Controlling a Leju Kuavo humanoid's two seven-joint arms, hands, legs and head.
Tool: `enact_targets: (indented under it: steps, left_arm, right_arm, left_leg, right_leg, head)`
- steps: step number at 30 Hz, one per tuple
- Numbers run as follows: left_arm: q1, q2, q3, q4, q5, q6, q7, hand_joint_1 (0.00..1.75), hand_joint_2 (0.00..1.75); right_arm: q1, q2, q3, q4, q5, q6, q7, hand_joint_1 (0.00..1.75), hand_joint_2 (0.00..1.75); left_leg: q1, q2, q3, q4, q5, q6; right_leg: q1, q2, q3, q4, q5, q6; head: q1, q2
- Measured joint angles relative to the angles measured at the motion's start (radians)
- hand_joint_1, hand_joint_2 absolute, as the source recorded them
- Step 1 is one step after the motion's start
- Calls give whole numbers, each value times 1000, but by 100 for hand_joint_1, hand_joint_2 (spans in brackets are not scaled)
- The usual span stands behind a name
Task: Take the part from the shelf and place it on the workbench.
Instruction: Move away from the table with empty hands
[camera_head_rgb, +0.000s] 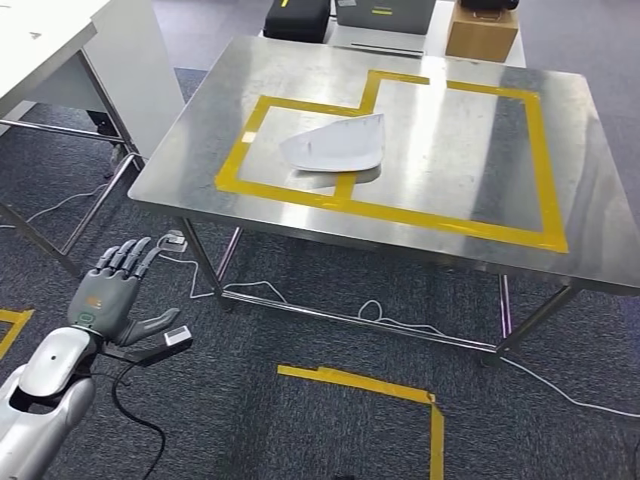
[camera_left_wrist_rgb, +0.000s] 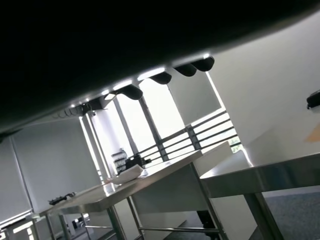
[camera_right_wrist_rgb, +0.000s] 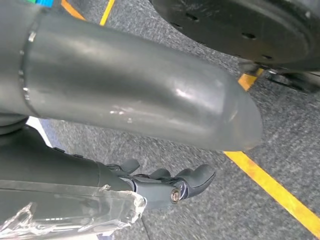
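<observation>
The white curved part (camera_head_rgb: 336, 143) lies on the steel workbench (camera_head_rgb: 589, 200), across the left edge of a yellow tape outline. My left hand (camera_head_rgb: 113, 295) hangs below and to the left of the bench over the carpet, fingers spread, holding nothing. In the left wrist view its dark fingertips (camera_left_wrist_rgb: 162, 77) point toward the bench (camera_left_wrist_rgb: 170, 170), where the part (camera_left_wrist_rgb: 128, 174) shows small and far off. In the right wrist view my right hand (camera_right_wrist_rgb: 151, 150) hangs over the carpet with its thick thumb (camera_right_wrist_rgb: 132, 95) straight and its dark fingers (camera_right_wrist_rgb: 188, 180) loose, with nothing in it.
A white table (camera_head_rgb: 45, 40) stands at the far left. Behind the bench sit a black case (camera_head_rgb: 298, 18) and a cardboard box (camera_head_rgb: 481, 35). Cables (camera_head_rgb: 189, 265) trail on the carpet under the bench, and yellow tape (camera_head_rgb: 362, 385) marks the floor in front.
</observation>
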Motion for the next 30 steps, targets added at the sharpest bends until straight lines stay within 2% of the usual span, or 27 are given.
enact_targets:
  steps: [1, 3, 4, 5, 6, 8, 9, 10, 11, 13, 14, 15, 16, 17, 19, 20, 21, 23, 24, 25, 26, 28, 29, 30]
  left_arm:
    - [0, -1, 0, 0, 0, -1, 1, 0, 0]
    - [0, -1, 0, 0, 1, -4, 3, 0, 0]
    - [-1, -1, 0, 0, 1, -6, 4, 0, 0]
    - [-2, -2, 0, 0, 1, -8, 5, 0, 0]
    - [-3, -2, 0, 0, 1, -9, 6, 0, 0]
    - [-4, -2, 0, 0, 2, -10, 7, 0, 0]
    - [-4, -2, -1, 0, 3, -10, 8, 0, 0]
    - [-4, -2, -1, 0, 3, -12, 9, 0, 0]
    - [-4, -2, -1, 0, 4, -13, 10, 0, 0]
    - [-4, -2, -3, 0, 4, -18, 14, 0, 0]
    - [-3, -3, -5, 0, 4, -21, 15, 0, 0]
    - [-3, -3, -7, 0, 4, -23, 16, 0, 0]
    - [-3, -4, -8, 0, 4, -25, 17, 0, 0]
    - [-4, -5, -9, 0, 4, -26, 18, 0, 0]
    - [-9, -6, -10, 0, 4, -27, 19, 0, 0]
    - [-13, -6, -10, 0, 4, -27, 20, 0, 0]
    - [-17, -7, -10, 0, 4, -27, 21, 0, 0]
    - [-20, -8, -12, 0, 4, -28, 22, 0, 0]
    - [-22, -9, -14, 0, 4, -28, 23, 0, 0]
    - [-23, -11, -15, 0, 4, -29, 24, 0, 0]
    - [-24, -13, -16, 0, 3, -29, 24, 0, 0]
    - [-25, -16, -17, 0, 3, -30, 26, 0, 0]
    - [-25, -19, -18, 0, 2, -32, 28, 0, 0]
    - [-25, -20, -19, 0, 1, -33, 30, 0, 0]
  right_arm:
    - [0, 1, -3, -2, 0, 1, 0, 0, 0]
    - [1, 1, -7, -9, -2, 3, 1, 0, 0]
    - [2, 3, -9, -13, -3, 4, 1, 0, 0]
    - [2, 4, -12, -17, -4, 6, 1, 0, 0]
    - [3, 6, -14, -20, -6, 8, 2, 0, 0]
    - [7, 8, -19, -25, -7, 10, 4, 0, 0]
    - [9, 10, -22, -27, -8, 11, 5, 0, 0]
    - [11, 11, -24, -29, -9, 13, 6, 0, 0]
    - [13, 12, -27, -32, -11, 15, 6, 0, 0]
    - [16, 14, -34, -39, -15, 21, 6, 0, 0]
    - [17, 14, -38, -42, -17, 25, 7, 0, 0]
    - [19, 15, -41, -45, -18, 27, 7, 0, 0]
    - [21, 15, -45, -49, -20, 30, 8, 0, 0]
    - [23, 16, -49, -53, -22, 33, 8, 0, 0]
    - [29, 20, -57, -64, -25, 37, 9, 0, 0]
    - [32, 22, -60, -69, -26, 39, 9, 0, 0]
    - [34, 25, -62, -73, -27, 40, 9, 0, 0]
    - [38, 28, -68, -80, -29, 43, 10, 0, 0]
    - [41, 29, -72, -83, -30, 44, 10, 0, 0]
    - [45, 30, -76, -86, -31, 45, 11, 0, 0]
    - [48, 30, -80, -88, -32, 46, 12, 0, 0]
    - [50, 30, -85, -92, -33, 49, 13, 0, 0]
    - [50, 30, -88, -93, -33, 51, 14, 0, 0]
    - [50, 30, -90, -94, -34, 54, 14, 0, 0]
  left_leg:
    - [0, 0, -11, 2, 7, -2]
    - [-1, 0, -30, 9, 18, -9]
    - [-2, 0, -39, 16, 22, -13]
    - [-3, 0, -46, 22, 26, -18]
    - [-4, 0, -53, 26, 32, -23]
    - [-2, 0, -63, 32, 40, -35]
    - [0, -1, -69, 40, 29, -40]
    - [1, -2, -80, 63, 2, -45]
    - [3, -3, -95, 107, -40, -50]
    - [6, -4, -131, 239, -132, -57]
    - [6, -4, -140, 294, -157, -58]
    - [7, -4, -139, 324, -163, -58]
    - [7, -4, -118, 316, -146, -56]
    - [6, -4, -81, 275, -120, -52]
    - [3, -4, 25, 134, -86, -41]
    - [0, -4, 66, 74, -85, -35]
    - [-3, -4, 90, 34, -89, -31]
    - [-6, -4, 92, 11, -83, -21]
    - [-6, -2, 84, 8, -72, -15]
    - [-5, 0, 75, 5, -59, -8]
    - [-3, 2, 63, 2, -44, -2]
    - [-4, 4, 32, 3, -18, 4]
    - [-4, 4, 15, 4, -4, 3]
    - [-4, 5, -4, 5, 10, 2]
  right_leg:
    - [-1, 0, 27, -19, 22, 1]
    - [-5, 0, 123, -147, 68, 1]
    - [-6, 2, 172, -219, 75, 0]
    - [-6, 4, 205, -270, 74, -2]
    - [-4, 6, 221, -298, 67, -4]
    - [-3, 7, 216, -306, 70, -14]
    - [-4, 6, 210, -308, 76, -22]
    - [-4, 4, 202, -309, 84, -33]
    - [-4, 2, 193, -310, 93, -43]
    - [2, 0, 172, -308, 111, -55]
    - [4, 0, 159, -306, 120, -56]
    - [6, -1, 146, -303, 128, -57]
    - [8, -1, 131, -299, 136, -57]
    - [10, -1, 116, -294, 144, -56]
    - [12, 0, 91, -284, 161, -54]
    - [13, 0, 83, -282, 170, -50]
    - [13, 0, 77, -281, 180, -46]
    - [11, -1, 70, -284, 197, -34]
    - [10, 0, 66, -280, 192, -29]
    - [9, 0, 56, -265, 168, -23]
    - [8, 1, 42, -230, 124, -18]
    - [6, 2, 11, -111, 17, -8]
    - [4, 2, 2, -49, -12, -4]
    - [2, 2, 2, -5, -14, 0]
  head:
    - [0, 0]
    - [0, 0]
    - [0, 0]
    - [-1, 0]
    - [-1, 0]
    - [-1, 0]
    - [-1, 0]
    - [-2, 0]
    - [-3, 0]
    - [-5, 0]
    - [-6, 0]
    - [-5, 0]
    - [-6, 0]
    - [-6, 0]
    - [-6, 0]
    - [-5, 0]
    - [-6, 0]
    - [-6, 0]
    - [-6, 0]
    - [-4, 0]
    - [-3, 0]
    - [1, 0]
    - [1, 0]
    - [1, 0]
